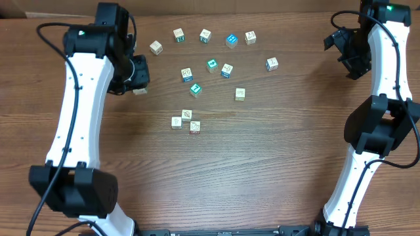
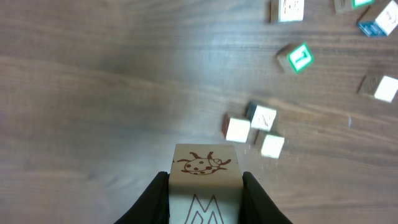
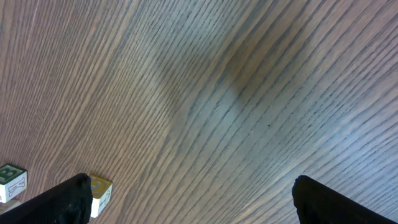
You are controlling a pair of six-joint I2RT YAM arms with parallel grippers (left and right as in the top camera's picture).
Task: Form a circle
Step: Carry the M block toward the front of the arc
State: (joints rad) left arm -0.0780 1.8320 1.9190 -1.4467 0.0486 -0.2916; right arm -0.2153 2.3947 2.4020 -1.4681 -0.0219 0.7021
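Left gripper (image 2: 205, 179): I have it pinched narrow on the ladybug cube (image 2: 204, 165), one finger against each side.
Circle (image 2: 255, 127): three pale cubes huddled close on the table (image 2: 93, 74), nearer me and to the right of my left gripper, clear of the held cube.
Scatter (image 1: 223, 56): loose cubes, some teal-faced, farther ahead beyond the circle.
Right gripper (image 3: 189, 186): I see its jaws spread wide, gripping nothing; two cubes (image 3: 99, 188) lie beside one finger.

We log table (image 1: 275, 164) brown, streaked grain | ladybird cube (image 2: 204, 165) pale wood, red-brown ladybird and letter M | left gripper (image 2: 205, 186) black | the circle (image 1: 187, 116) pale wood, faint prints | teal-faced cube (image 1: 212, 65) | blue-faced cube (image 1: 231, 40) | left arm (image 1: 75, 111) white, black joints
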